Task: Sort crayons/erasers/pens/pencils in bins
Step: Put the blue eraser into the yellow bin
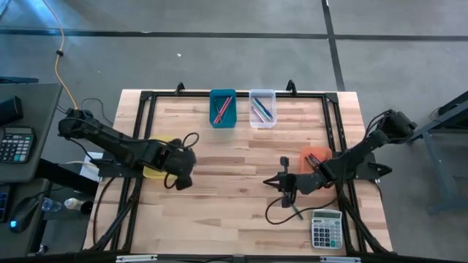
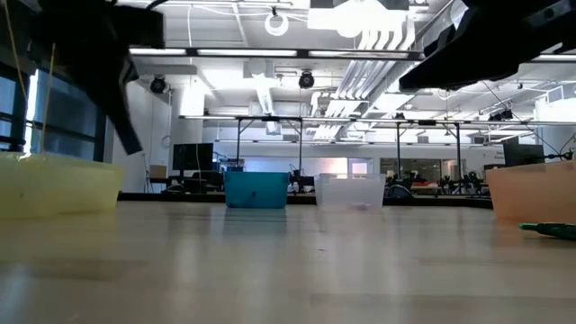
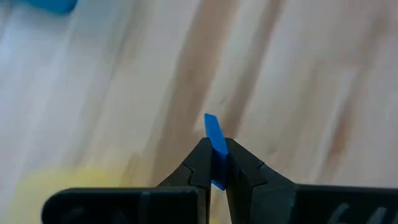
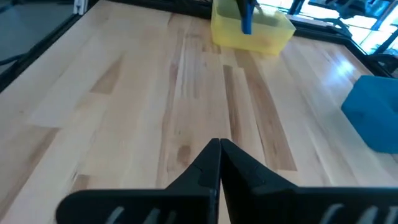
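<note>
- Left gripper (image 3: pixel 213 163) is clamped on a blue eraser (image 3: pixel 214 138), held above the wood table (image 1: pixel 241 157) beside the yellow bin (image 4: pixel 252 30).
- Right gripper (image 4: pixel 219 148) is closed and empty, near the orange bin (image 1: pixel 316 155).
- Teal bin (image 1: pixel 223 108) and clear bin (image 1: pixel 262 108) sit at the far edge, each holding thin sticks.

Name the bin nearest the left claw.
The yellow bin, right beside the left claw; the teal bin, clear bin and orange bin sit farther off.

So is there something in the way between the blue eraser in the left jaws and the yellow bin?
Nothing visible. The left gripper is shut on the blue eraser, just beside the yellow bin. Only bare table shows between them; the right gripper waits shut near the orange bin.
</note>
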